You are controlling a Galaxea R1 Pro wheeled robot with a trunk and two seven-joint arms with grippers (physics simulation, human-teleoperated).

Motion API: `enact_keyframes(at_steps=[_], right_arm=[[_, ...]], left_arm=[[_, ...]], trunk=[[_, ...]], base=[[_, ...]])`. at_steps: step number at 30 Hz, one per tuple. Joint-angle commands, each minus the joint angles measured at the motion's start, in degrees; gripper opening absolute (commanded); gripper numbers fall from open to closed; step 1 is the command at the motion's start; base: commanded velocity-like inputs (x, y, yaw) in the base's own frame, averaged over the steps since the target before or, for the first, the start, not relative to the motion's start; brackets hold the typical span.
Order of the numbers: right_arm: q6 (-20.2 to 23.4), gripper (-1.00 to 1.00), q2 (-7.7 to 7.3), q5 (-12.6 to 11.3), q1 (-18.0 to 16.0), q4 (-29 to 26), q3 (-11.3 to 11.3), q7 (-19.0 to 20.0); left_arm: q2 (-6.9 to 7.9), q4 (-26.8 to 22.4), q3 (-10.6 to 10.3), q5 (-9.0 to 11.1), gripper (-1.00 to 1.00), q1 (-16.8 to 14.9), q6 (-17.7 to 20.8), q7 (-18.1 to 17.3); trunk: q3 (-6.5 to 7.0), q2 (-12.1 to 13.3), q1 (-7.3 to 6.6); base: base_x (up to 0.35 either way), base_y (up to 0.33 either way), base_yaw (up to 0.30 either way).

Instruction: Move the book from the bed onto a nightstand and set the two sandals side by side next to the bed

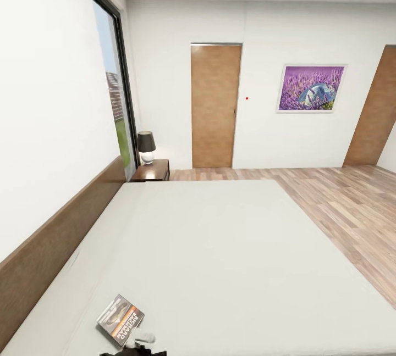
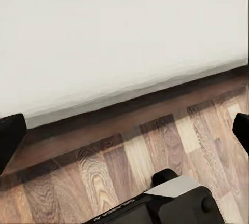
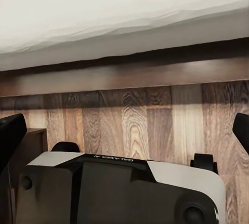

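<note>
The book (image 1: 120, 319) lies on the bed (image 1: 231, 246) near its near edge by the headboard, long axis slanting toward the far nightstand (image 1: 152, 170). Both grippers, left (image 2: 124, 130) and right (image 3: 124, 130), hang spread open, empty, over the floor beside the bed frame; the left arm seems nearer.

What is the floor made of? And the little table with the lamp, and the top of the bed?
The floor looks like wood planks: brown streaky grain in long strips. The nightstand seems dark polished wood, a bit shiny. The bed top looks like soft off-white cloth, plain and matte, though it is a render, so I can't be sure. The lamp has a black shade, maybe fabric.
</note>
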Motion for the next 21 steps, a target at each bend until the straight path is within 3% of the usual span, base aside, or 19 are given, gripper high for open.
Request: enact_keyframes(at_steps=[1,4,5,7,10,13,14,15,16,17,18,19,21], right_arm=[[0.11,1.00,-0.04,-0.39,-0.05,0.20,-0.38,0.22],[0.11,1.00,-0.02,-0.39,-0.07,0.20,-0.38,0.26],[0.11,1.00,-0.02,-0.39,-0.07,0.20,-0.38,0.26],[0.11,1.00,-0.03,-0.39,-0.07,0.20,-0.38,0.27],[0.11,1.00,-0.02,-0.39,-0.08,0.20,-0.38,0.27],[0.11,1.00,-0.01,-0.39,-0.06,0.20,-0.38,0.28],[0.11,1.00,-0.01,-0.39,-0.04,0.20,-0.38,0.28],[0.11,1.00,0.00,-0.39,-0.05,0.20,-0.38,0.28],[0.11,1.00,-0.02,-0.39,-0.08,0.20,-0.38,0.28],[0.11,1.00,-0.03,-0.39,-0.08,0.20,-0.38,0.28],[0.11,1.00,-0.03,-0.39,-0.08,0.20,-0.38,0.28],[0.11,1.00,-0.03,-0.39,-0.07,0.20,-0.38,0.29],[0.11,1.00,-0.03,-0.39,-0.08,0.20,-0.38,0.30]], left_arm=[[0.00,-2.81,-0.11,-0.02,1.00,-0.02,2.96,-0.22],[0.00,-15.58,-0.03,0.22,1.00,-0.12,15.48,-0.38],[0.02,-18.01,-0.02,0.41,1.00,-0.13,17.71,-0.41],[0.08,-27.01,0.19,1.85,1.00,-0.19,25.16,-0.45],[0.30,-36.52,0.36,4.15,1.00,-0.63,31.21,-0.11],[0.40,-41.84,1.20,5.05,1.00,-1.84,33.86,1.27],[0.45,-43.44,2.40,5.31,1.00,-2.85,34.67,2.70],[0.51,-44.45,5.17,5.53,1.00,-4.63,35.22,5.20],[0.66,-45.50,12.19,5.87,1.00,-8.58,35.88,10.44],[0.97,-45.61,14.84,5.96,1.00,-9.83,36.06,11.81],[1.29,-45.64,16.05,6.02,1.00,-10.35,36.19,12.30],[2.49,-45.70,18.65,6.14,1.00,-11.78,36.95,13.30],[3.46,-45.67,20.07,6.19,1.00,-13.10,38.09,13.95]], trunk=[[-0.04,-0.04,0.02],[-0.04,-0.04,0.02],[-0.04,-0.04,0.02],[-0.04,-0.04,0.02],[-0.04,-0.04,0.02],[-0.04,-0.04,0.02],[-0.04,-0.04,0.02],[-0.04,-0.04,0.02],[-0.04,-0.04,0.02],[-0.04,-0.04,0.02],[-0.04,-0.04,0.02],[-0.04,-0.04,0.02],[-0.04,-0.04,0.02]], base=[[0.000,0.000,0.000],[0.000,0.000,0.000],[0.000,0.000,0.000],[0.000,0.000,0.000],[0.000,0.000,0.000],[0.000,0.000,0.000],[0.000,0.000,0.000],[0.000,0.000,0.000],[0.000,0.000,0.000],[0.000,0.000,0.000],[0.000,0.000,0.000],[0.000,0.000,0.000],[0.000,0.000,0.000]])
